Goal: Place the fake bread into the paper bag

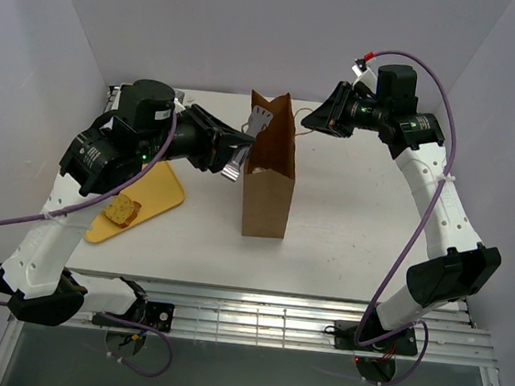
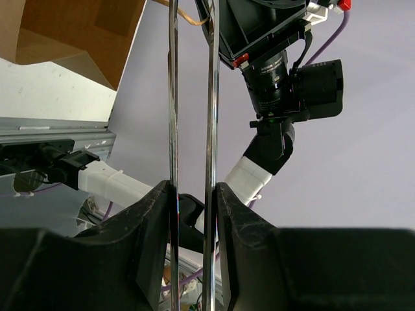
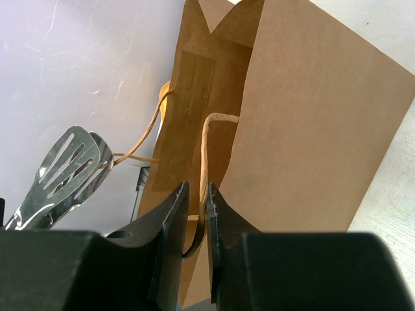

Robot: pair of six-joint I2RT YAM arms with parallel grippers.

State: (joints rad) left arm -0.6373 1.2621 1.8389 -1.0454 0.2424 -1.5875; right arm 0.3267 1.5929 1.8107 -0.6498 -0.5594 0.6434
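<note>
L tool (image 2: pixel 192 194) clamping tongs (image 1: pixel 261 120), R tool (image 3: pixel 194 201) pinching paper bag (image 1: pixel 268 194) handle (image 3: pixel 203 149), bread (image 1: pixel 123 209) on tray (image 1: pixel 161 192)

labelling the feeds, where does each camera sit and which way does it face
top: above and behind, looking down on table, paper bag and bread; left arm, right arm show
left wrist: on the left arm, looks along the tongs in the left gripper toward the right arm
right wrist: on the right arm, faces the bag; right gripper pinches its handle
all three share bag and tongs

Bright, even light casts soft shadows; metal tongs (image 3: pixel 65 165) glint, near foreground blurs.
</note>
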